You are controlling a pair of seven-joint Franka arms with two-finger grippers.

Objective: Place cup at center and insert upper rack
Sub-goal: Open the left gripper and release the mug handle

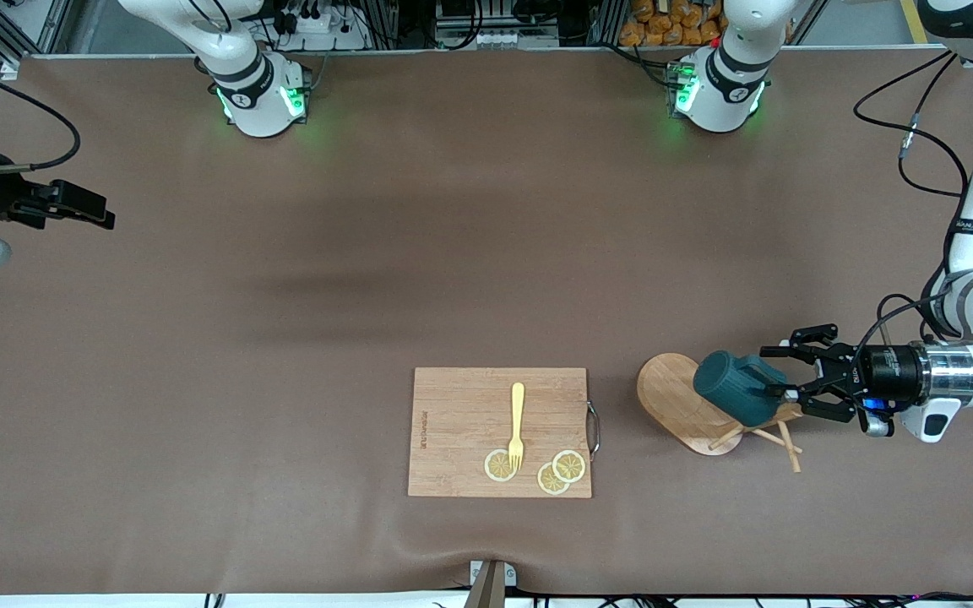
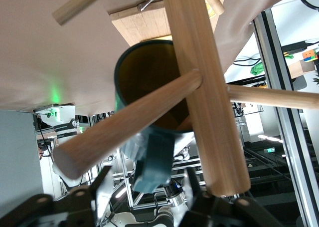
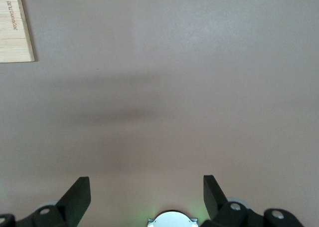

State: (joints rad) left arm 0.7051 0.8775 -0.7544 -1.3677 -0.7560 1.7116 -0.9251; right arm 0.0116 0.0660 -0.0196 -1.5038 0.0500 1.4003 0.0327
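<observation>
The upper rack stands upright on its oval base (image 1: 672, 393) toward the left arm's end of the table. The dark teal cup (image 1: 736, 388) hangs on a peg of the rack. In the left wrist view the cup's dark brown inside (image 2: 149, 82) shows past the crossing pegs (image 2: 199, 87). My left gripper (image 1: 795, 390) is open, its fingers on either side of the cup's handle (image 2: 154, 157) without touching it. My right gripper (image 1: 102, 218) waits open over the table at the right arm's end; it also shows in the right wrist view (image 3: 147, 197).
A rectangular wooden cutting board (image 1: 499, 431) with a metal handle lies beside the rack's base, toward the right arm's end. On it are a yellow fork (image 1: 517, 422) and lemon slices (image 1: 561, 471). A corner of the board shows in the right wrist view (image 3: 15, 27).
</observation>
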